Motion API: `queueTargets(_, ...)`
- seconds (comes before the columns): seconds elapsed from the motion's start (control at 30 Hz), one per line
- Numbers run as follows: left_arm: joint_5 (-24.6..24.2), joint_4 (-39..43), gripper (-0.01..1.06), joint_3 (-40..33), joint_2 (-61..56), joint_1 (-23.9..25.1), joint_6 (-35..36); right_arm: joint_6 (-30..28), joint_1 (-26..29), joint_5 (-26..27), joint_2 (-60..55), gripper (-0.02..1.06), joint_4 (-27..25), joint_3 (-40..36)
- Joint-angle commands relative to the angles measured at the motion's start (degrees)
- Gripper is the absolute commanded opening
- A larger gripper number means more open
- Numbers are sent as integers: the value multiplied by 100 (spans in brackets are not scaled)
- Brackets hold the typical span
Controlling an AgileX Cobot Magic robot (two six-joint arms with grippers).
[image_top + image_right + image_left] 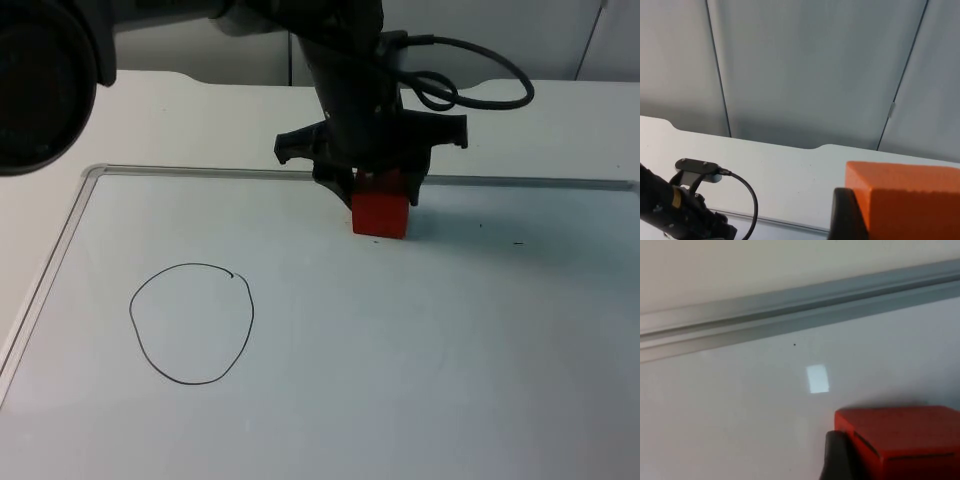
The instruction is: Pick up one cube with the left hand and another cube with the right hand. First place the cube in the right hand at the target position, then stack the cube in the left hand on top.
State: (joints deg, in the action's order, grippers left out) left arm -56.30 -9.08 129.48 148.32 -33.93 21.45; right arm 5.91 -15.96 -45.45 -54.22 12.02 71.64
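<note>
Red cube [380, 213] sits between the left gripper [381, 196] fingers, far side of the whiteboard, its base on or just above the board surface, can't tell which. Left gripper comes straight down over it from the arm above; fingers pinch the cube's sides, a dark fingertip [840, 457] pressed flat against the cube's face in the left wrist view. Grey board frame [520, 181] runs just behind the fingers, close to the cube's back edge, so little room on that side. Toward the camera from the fingers the white board [420, 360] lies open and bare, wide room to move.

Drawn black circle [191, 323] lies well apart from the left fingers, nearer the camera and toward the board's left frame edge; nothing inside it. The circle's outline stays short of the frame.

Orange cube [905, 202] is pinched in the right gripper [850, 220], a black fingertip [844, 215] flat against its side in the right wrist view. That cube is held up off the table: beyond the fingers stand the grey partition wall [805, 70] and the white table's far edge [790, 145], with the left arm [675, 210] below. Open air around the right fingers, nothing close to the cube.
</note>
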Motion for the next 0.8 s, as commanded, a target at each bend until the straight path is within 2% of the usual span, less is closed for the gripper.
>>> queueTargets(0.0, 30, -88, 20, 45, -2, -26, 90, -31, -4, 125, 20, 0, 33, -29)
queueTargets(0.27, -184, -121, 20, 45, -239, -26, 26, -31, -4, 175, 20, 0, 31, -29)
queueTargets(0.47, -419, -41, 19, 45, -868, -26, -766, -31, -4, 200, 20, 0, 35, -29)
queueTargets(0.57, -578, 80, 4, 45, -1331, -26, -1286, -31, -4, 200, 20, 0, 35, -29)
queueTargets(0.63, -656, 120, 0, 45, -1557, -26, -1524, -31, -4, 200, 20, 0, 35, -29)
queueTargets(0.77, -767, 199, 0, 45, -2043, -26, -1797, -31, -4, 200, 20, 0, 35, -29)
